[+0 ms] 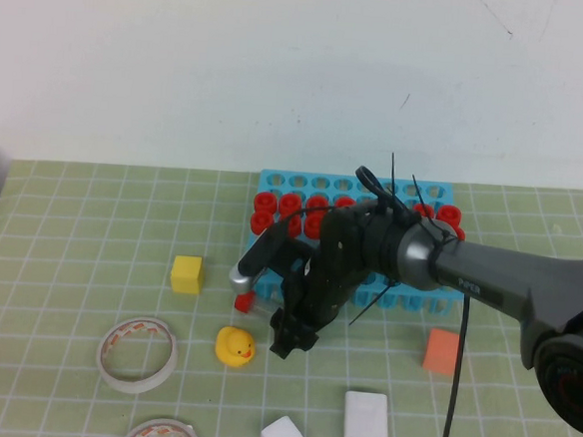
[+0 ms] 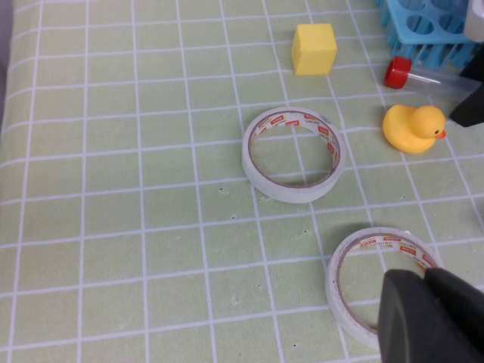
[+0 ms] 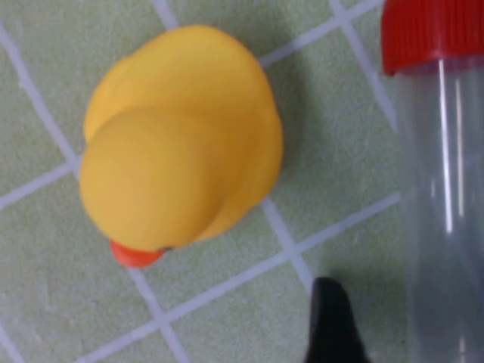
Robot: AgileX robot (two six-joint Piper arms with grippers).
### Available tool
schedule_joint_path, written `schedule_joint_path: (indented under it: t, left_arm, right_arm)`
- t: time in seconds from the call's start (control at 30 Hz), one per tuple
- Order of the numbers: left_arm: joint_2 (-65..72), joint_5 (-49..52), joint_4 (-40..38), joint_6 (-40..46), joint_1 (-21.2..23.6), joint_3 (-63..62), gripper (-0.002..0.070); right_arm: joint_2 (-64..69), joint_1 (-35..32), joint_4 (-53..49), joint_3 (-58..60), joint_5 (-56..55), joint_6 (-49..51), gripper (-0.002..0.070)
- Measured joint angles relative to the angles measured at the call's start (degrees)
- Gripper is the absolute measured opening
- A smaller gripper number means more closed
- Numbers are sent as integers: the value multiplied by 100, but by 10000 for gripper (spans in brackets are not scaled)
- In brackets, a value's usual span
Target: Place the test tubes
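Plainly, the test tube (image 3: pixel 442 197) is not yet picked up: it lies on its side on the green worktop (image 1: pixel 71 223), red cap toward the robot's left, just in front of the blue rack (image 1: pixel 428 300) and near the rubber duck (image 1: pixel 233 346). The right gripper (image 1: pixel 291 334) is lowered over it, jaws wide apart and holding nothing; one fingertip (image 3: pixel 330 321) stands beside the glass without touching it. The left gripper (image 2: pixel 425 291) is parked low at the near left over a tape roll (image 2: pixel 382 280), closed and empty.

The tube is round and smooth, so if one finger lands first it will probably roll, either toward the duck or under the rack's front edge. A grip too close to one end could let it tilt or slip on lifting.

Room is tight on two sides, with the rack wall behind and the duck in front. The worktop toward the yellow cube (image 1: pixel 187 273) offers more space. The rack's back rows hold capped tubes; the front holes look free.
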Motion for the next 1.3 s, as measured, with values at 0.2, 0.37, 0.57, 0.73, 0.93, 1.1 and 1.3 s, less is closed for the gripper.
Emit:
schedule_joint_path:
  t: [0.2,0.37,0.57,0.73,0.93,1.1,1.3]
  left_arm:
    - [0,0,-66,91,0,0,-1]
    - [0,10,-156,219,0,0,-1]
    - [0,10,-170,244,0,0,-1]
    - [0,10,-261,271,0,0,-1]
    - [0,142,-574,436,0,0,-1]
    - [0,152,-1079,1190,0,0,-1]
    - [0,142,-1305,1568,0,0,-1]
  right_arm:
    - [0,0,9,-2,85,0,241]
    - [0,0,9,-33,235,0,234]
    - [-110,0,18,-46,736,233,234]
    - [-642,0,66,-26,1488,325,234]
    - [-1562,0,743,-26,1918,314,234]
    - [-2174,0,1392,53,2028,109,234]
    - [-3148,4,1101,689,1654,132,234]
